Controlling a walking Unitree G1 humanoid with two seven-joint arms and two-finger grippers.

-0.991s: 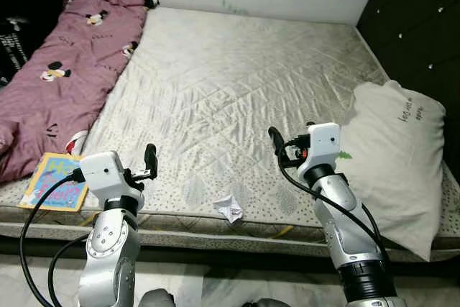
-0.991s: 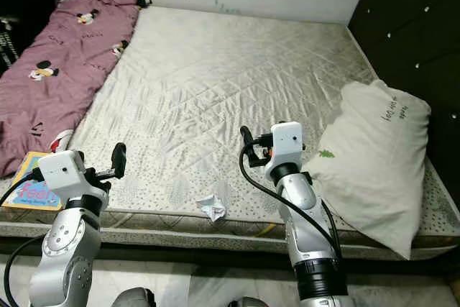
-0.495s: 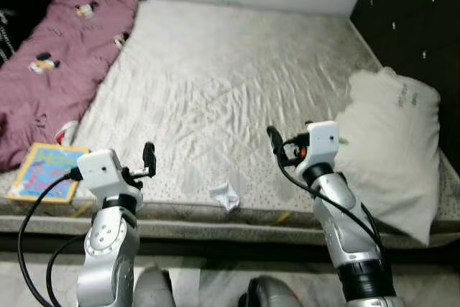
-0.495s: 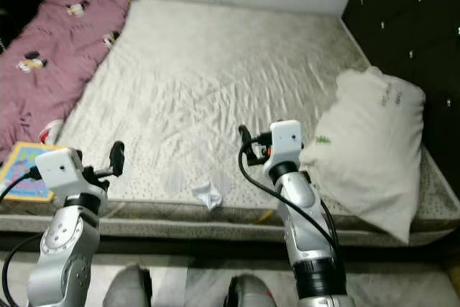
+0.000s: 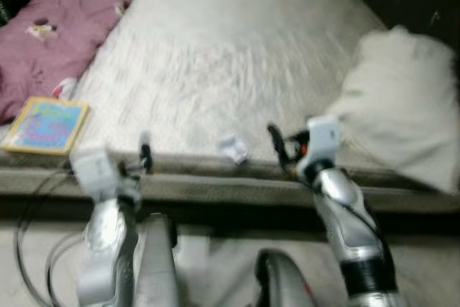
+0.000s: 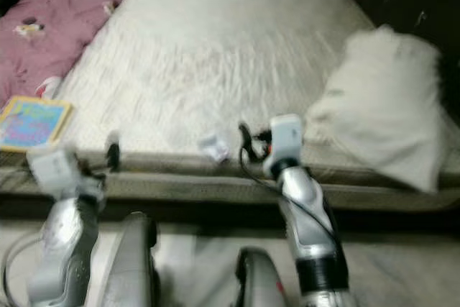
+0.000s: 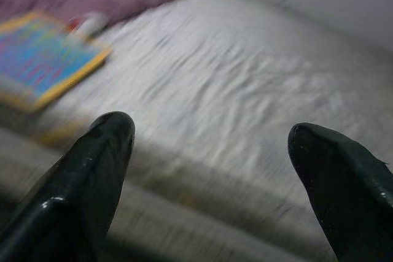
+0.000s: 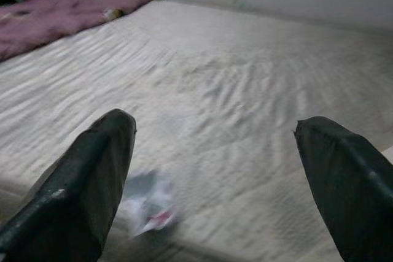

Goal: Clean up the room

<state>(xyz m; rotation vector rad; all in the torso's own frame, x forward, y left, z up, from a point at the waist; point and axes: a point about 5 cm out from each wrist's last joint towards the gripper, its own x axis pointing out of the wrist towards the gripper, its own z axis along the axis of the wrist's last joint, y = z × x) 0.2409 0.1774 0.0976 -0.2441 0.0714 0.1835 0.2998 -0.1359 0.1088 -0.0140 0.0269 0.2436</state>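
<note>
Our right gripper [image 8: 212, 170] hangs with its two black fingers spread wide and nothing between them, held low at the near edge of the mattress in the lower middle of the head view, which we judge to be a ready pose for reaching the small crumpled white scrap of paper [image 5: 233, 148]. That scrap lies on the mattress just inside its front edge, a little left of the right gripper, and shows blurred near one finger in the right wrist view. Our left gripper [image 7: 212, 170] is likewise wide open and empty, at the lower left. A flat colourful picture book with a yellow border [image 5: 46, 125] rests near the front left corner, beside a rumpled pink cartoon-print blanket [image 5: 57, 19] at upper left. A large white pillow [image 5: 406, 102] slumps at the right. The pale quilted mattress [image 5: 215, 55] meets a white wall; everything is motion-blurred.
</note>
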